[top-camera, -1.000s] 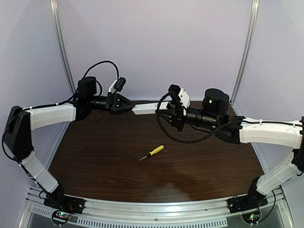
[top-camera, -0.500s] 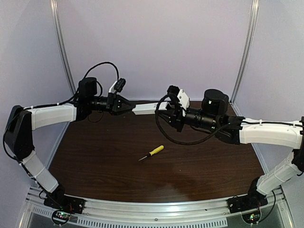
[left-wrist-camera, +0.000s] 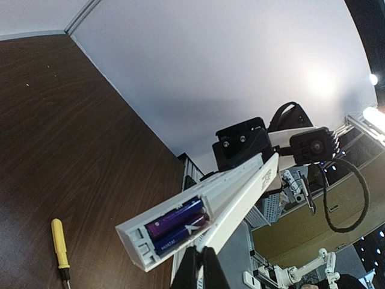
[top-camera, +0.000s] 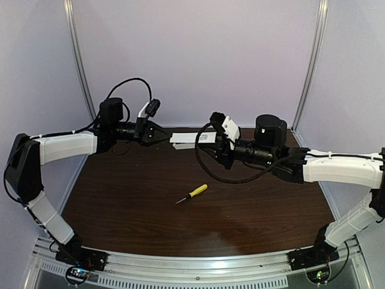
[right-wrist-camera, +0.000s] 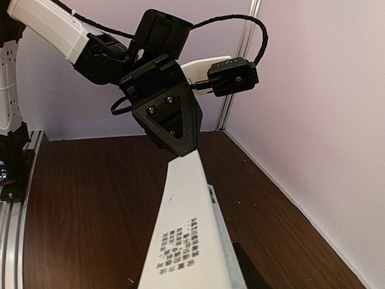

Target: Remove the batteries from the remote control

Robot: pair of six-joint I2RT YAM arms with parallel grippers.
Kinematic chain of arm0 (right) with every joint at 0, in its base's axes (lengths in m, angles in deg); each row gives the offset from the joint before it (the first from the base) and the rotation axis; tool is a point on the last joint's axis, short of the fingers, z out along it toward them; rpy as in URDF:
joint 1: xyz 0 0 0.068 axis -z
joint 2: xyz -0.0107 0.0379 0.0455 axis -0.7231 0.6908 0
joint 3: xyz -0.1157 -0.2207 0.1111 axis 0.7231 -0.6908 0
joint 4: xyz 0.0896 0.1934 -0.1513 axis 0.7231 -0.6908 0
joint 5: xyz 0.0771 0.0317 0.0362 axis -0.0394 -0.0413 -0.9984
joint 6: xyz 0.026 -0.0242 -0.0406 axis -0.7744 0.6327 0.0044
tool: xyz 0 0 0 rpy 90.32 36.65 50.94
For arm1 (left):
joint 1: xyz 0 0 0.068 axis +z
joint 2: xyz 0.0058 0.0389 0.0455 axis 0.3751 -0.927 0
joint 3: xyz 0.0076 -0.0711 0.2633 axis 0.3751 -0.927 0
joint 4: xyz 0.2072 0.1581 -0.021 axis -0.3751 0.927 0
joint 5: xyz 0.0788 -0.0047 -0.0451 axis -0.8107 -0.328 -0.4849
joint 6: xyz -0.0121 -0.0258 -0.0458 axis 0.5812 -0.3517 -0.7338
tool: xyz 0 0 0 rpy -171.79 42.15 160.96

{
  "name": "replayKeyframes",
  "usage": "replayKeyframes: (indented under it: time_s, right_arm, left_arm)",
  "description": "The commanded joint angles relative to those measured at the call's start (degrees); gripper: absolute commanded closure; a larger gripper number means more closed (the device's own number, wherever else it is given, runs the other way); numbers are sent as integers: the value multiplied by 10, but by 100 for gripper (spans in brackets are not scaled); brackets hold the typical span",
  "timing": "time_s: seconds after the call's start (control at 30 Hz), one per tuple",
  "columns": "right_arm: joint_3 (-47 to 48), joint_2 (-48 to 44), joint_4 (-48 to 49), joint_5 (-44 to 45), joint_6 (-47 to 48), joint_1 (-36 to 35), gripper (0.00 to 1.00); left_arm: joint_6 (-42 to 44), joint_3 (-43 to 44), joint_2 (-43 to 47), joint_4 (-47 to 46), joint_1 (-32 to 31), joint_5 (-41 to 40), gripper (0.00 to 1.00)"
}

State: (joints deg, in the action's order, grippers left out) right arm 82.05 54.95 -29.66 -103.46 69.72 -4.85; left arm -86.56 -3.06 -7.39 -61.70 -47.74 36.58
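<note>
From above, the remote control [top-camera: 189, 140] is seen held in the air over the far part of the table [top-camera: 120, 205]. Its long axis runs left to right, nearly level, between the left hand [top-camera: 165, 136] and the right hand [top-camera: 212, 142]. A dark marking is shown near its right end, and a screwdriver [top-camera: 194, 192] lies well apart on the table, nearer the arms' bases. What cannot be made out there is supplied by the left wrist view: the compartment at the end nearer the left hand is open, and the two batteries [left-wrist-camera: 176, 224] are seen in it side by side, lengthwise along the remote control. A cover strip [left-wrist-camera: 243, 201] is splayed away from that end and meets the remote control only toward the right hand. The left hand's fingers [left-wrist-camera: 194, 271] are pressed almost together, pinching the near end of the cover strip. In the right wrist view the batteries are hidden; the cover strip's lettered back is presented, pointing away to the left hand, with the remote control's edge beside it. That end is gripped by the right hand, of which only one dark finger [right-wrist-camera: 246, 268] is shown.
</note>
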Motion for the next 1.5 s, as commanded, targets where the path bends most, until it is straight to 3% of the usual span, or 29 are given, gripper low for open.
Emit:
replayKeyframes:
  time_s: [0.0, 0.87, 1.47]
  right_arm:
    - [-1, -11, 14, 11, 0, -7, 100]
    - [-85, -81, 12, 73, -13, -7, 100]
    - [-158, -141, 9, 93, -31, -5, 100]
  left_arm:
    - [4, 3, -3, -14, 2, 3, 100]
    - [20, -3, 29, -17, 71, -19, 100]
    - [189, 41, 33, 173, 73, -135, 100]
